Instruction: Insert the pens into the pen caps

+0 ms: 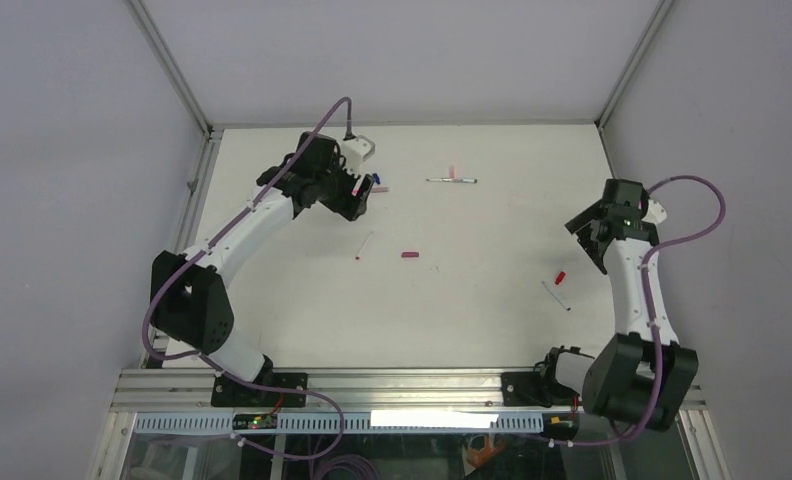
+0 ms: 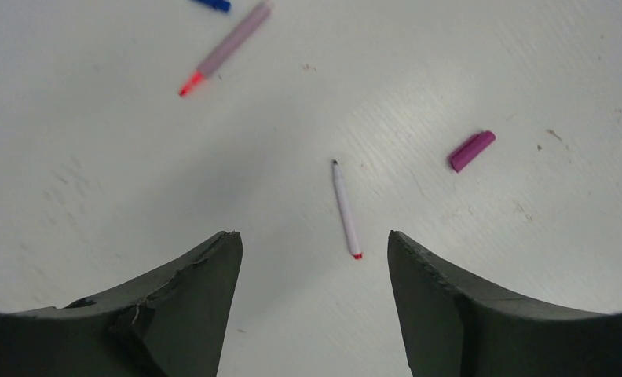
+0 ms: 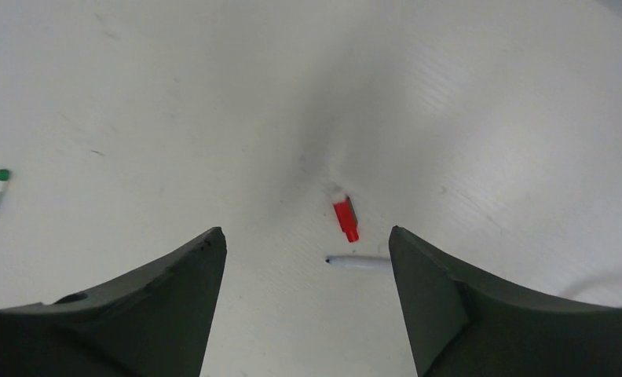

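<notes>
A robotics lab test cell: a white table (image 1: 472, 310) boxed in by plain grey panels (image 1: 62, 120) on aluminium posts (image 1: 170, 62), with two cabled robot arms (image 1: 247, 225) bolted to a metal rail (image 1: 402, 385).

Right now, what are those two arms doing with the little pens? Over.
Left gripper open, empty; white pen ahead, magenta cap beside it, apart. Right gripper open, empty; red cap and second pen ahead, not joined. Nothing in the way.
</notes>
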`<state>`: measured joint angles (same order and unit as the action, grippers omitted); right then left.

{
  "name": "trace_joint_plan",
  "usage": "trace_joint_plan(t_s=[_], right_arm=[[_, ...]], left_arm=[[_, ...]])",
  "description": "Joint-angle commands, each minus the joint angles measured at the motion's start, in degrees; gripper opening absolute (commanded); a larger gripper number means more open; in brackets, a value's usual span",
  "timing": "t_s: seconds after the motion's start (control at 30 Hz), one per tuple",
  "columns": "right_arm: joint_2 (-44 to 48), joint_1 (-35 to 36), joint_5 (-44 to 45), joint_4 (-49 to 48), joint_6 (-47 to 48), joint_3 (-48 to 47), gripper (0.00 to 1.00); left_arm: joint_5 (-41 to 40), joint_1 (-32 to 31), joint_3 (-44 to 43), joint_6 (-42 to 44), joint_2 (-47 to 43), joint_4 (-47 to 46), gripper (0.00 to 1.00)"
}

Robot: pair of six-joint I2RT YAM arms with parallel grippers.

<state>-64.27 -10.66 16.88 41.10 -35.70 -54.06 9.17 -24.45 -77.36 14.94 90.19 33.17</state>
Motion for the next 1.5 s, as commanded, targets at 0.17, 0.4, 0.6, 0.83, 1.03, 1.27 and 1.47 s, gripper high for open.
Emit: trace_joint_plan(t_s=[0.17, 0.4, 0.6, 0.83, 1.03, 1.27, 1.47], right_arm=[[-11.9, -5.8, -17.3, 4.6, -5.4, 0.4, 0.65], [-16.2, -5.8, -13.1, 3.3, -4.6, 0.4, 0.53], [-20.2, -5.8, -10.5, 1.6, -3.9, 1.0, 0.51], [-22.3, -5.8, -9.2, -1.8, -3.8, 3.1, 0.39], [-23.8, -5.8, -8.6, -3.2, -3.4, 4.2, 0.37], [-24.8, -5.8, -7.9, -4.8, -3.2, 5.8, 0.32], [-25.3, -5.8, -8.1, -6.0, -3.3, 7.0, 0.0]], left_arm=[[4.3, -0.8, 0.5, -9.1, 4.1, 5.6, 0.7], [5.0, -0.7, 0.0, -9.4, 6.2, 7.1, 0.7], [5.1, -0.7, -1.2, -9.1, 6.7, 8.3, 0.69], [5.3, -0.7, -1.6, -9.0, 7.8, 8.9, 0.69], [5.4, -0.7, -1.7, -8.9, 8.5, 9.4, 0.69], [5.6, -0.7, -1.6, -9.0, 9.2, 9.7, 0.69], [6.1, -0.7, -1.2, -8.9, 10.6, 9.8, 0.69]])
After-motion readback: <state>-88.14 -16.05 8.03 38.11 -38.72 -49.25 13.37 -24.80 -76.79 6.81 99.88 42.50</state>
